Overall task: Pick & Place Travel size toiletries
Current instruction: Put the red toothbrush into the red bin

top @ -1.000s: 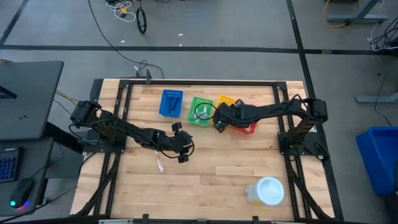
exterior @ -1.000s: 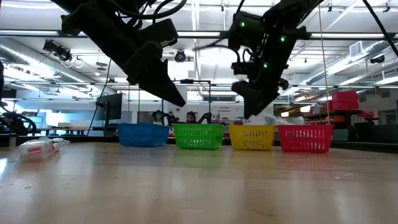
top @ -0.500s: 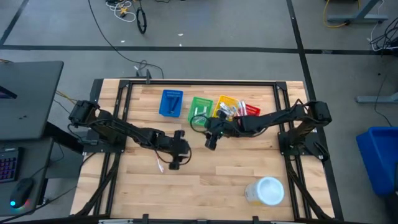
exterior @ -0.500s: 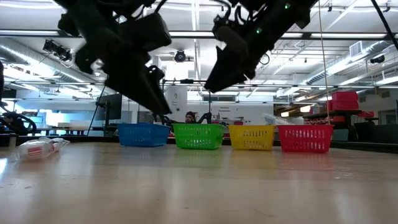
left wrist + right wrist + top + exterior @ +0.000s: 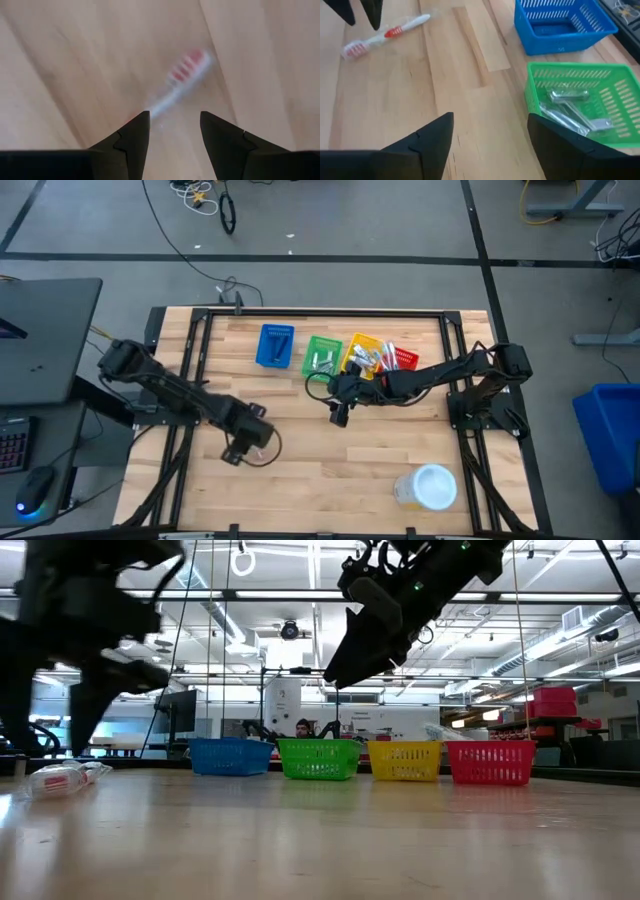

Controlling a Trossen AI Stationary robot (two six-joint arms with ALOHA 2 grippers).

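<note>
Since the earlier pictures, my left arm had swung back toward its own side of the table, so the left gripper (image 5: 238, 450) hung low over the near-left boards instead of near the middle. The arm was stretched out and bent at the elbow, its wrist pointing down at the wood. Its fingers (image 5: 131, 136) were spread with nothing between them, and a toothbrush (image 5: 182, 77) with a red-and-white head lay flat on the table just beyond the tips, untouched.

My right arm had hardly shifted from half a second before. It reached long and nearly level from its base across the back of the table, with the right gripper (image 5: 338, 405) poised above bare wood just in front of the green basket (image 5: 322, 357). Those fingers (image 5: 427, 137) were also parted and empty. From that wrist I saw the same toothbrush (image 5: 385, 35) lying well off, with the left gripper's dark tips just above it.

Some toiletries already sat in the baskets: silvery packets (image 5: 567, 112) in the green one, and more items in the yellow basket (image 5: 362, 355) and red basket (image 5: 400, 358). The blue basket (image 5: 275, 345) stood beside the green.
</note>
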